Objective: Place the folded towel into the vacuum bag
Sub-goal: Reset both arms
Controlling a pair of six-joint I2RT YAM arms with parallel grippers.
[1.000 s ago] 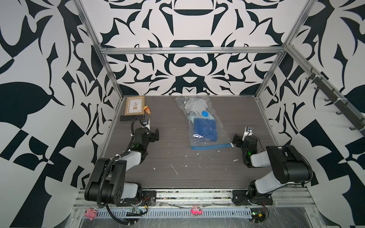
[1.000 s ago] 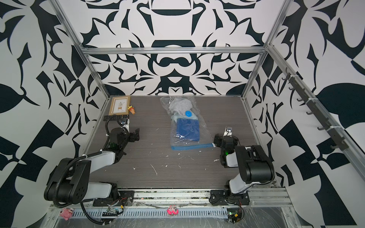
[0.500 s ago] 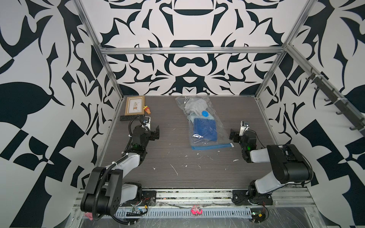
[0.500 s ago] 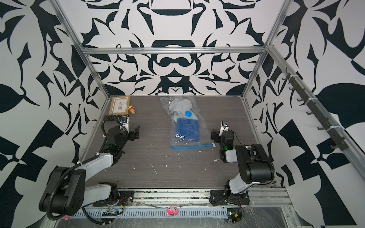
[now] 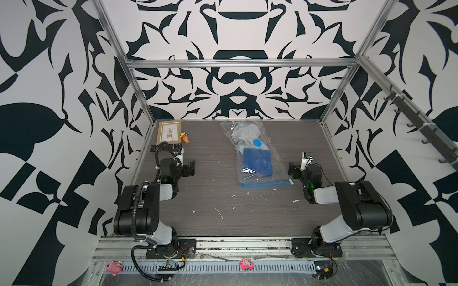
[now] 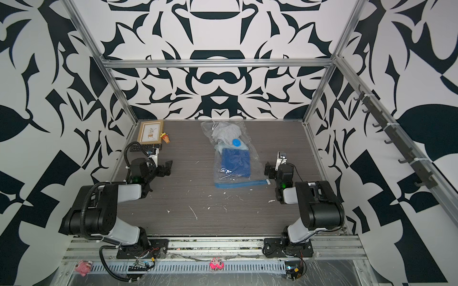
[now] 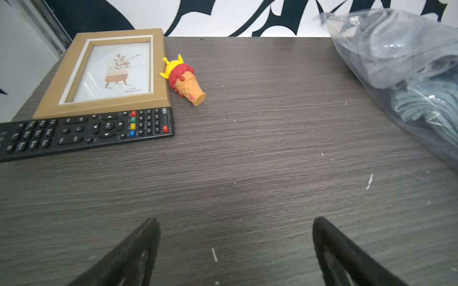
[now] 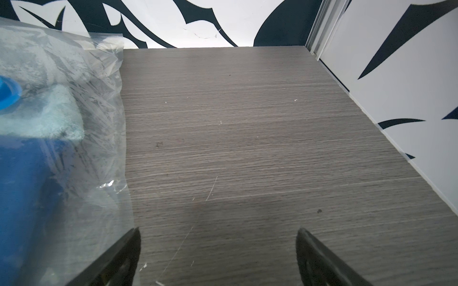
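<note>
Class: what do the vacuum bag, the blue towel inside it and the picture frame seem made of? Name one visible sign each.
Vacuum bag: thin clear plastic, glossy; it crinkles and glints. Blue towel: soft matte cloth, perhaps terry; nubbly surface. Picture frame: tan, matte, wood or wood-look; which, cannot tell.

Walls (image 5: 235,81) all round are covered in a bold black-and-white leafy print, framed by aluminium rails (image 5: 238,63). Grey wood-grain tabletop (image 7: 247,161), flecked white, is seen running ahead of the jaws of the left gripper (image 7: 235,220) to the wall.
</note>
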